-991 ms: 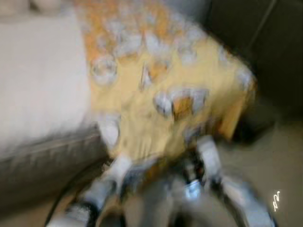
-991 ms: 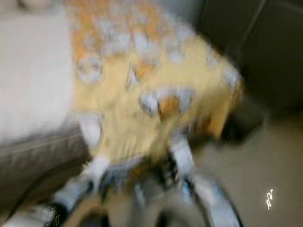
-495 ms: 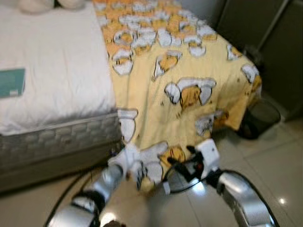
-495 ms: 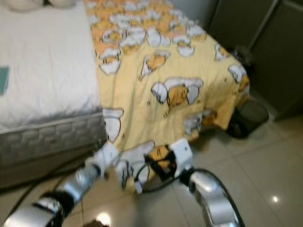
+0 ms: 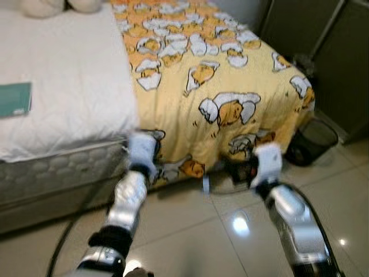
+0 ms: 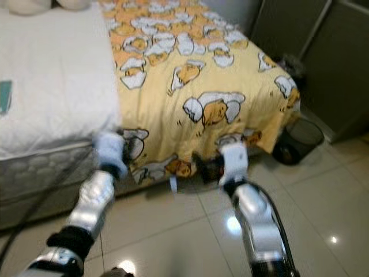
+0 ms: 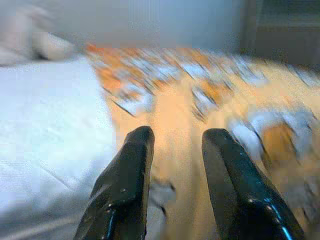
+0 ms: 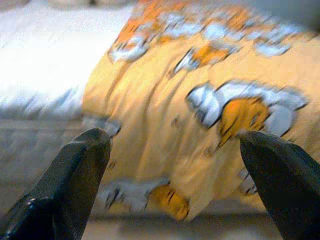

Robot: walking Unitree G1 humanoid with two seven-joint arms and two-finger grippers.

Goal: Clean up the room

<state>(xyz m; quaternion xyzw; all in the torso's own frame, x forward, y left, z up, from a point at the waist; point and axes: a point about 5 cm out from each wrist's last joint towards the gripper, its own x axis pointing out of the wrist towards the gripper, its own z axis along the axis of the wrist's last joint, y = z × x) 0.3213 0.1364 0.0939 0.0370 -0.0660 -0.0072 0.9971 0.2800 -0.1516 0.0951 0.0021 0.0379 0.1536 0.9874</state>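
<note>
Blanket (image 5: 213, 86) time: yellow, printed with white-and-orange cartoon figures, it covers the 3 o'clock half of the bed (image 5: 63, 98) and spills over the foot edge, its lowest corner hanging almost to the tiled floor (image 5: 196, 231). The white mattress cover is bare on the 9 o'clock half, and a teal book (image 5: 15, 99) lies flat on it out at the 9 o'clock edge. Pale stuffed shapes (image 5: 55, 6) sit up at 11 o'clock by the head of the bed.

Both arms are raised toward the blanket's hanging edge. Left claw (image 7: 172, 145) sits at about 7 o'clock, right at the mattress corner beside the drooping cloth; its two black fingers (image 7: 130, 170) stand slightly apart with nothing between them. Right claw (image 8: 175, 145) is at about 5 o'clock, just in front of the hanging hem, fingers spread wide and empty, the yellow fabric showing through the gap.

A dark mesh waste bin (image 5: 312, 138) stands on the floor at 3 o'clock, near the blanket's far corner, below dark cabinet doors (image 5: 328, 46). A black cable (image 5: 69, 231) hangs from the left arm at 8 o'clock.
</note>
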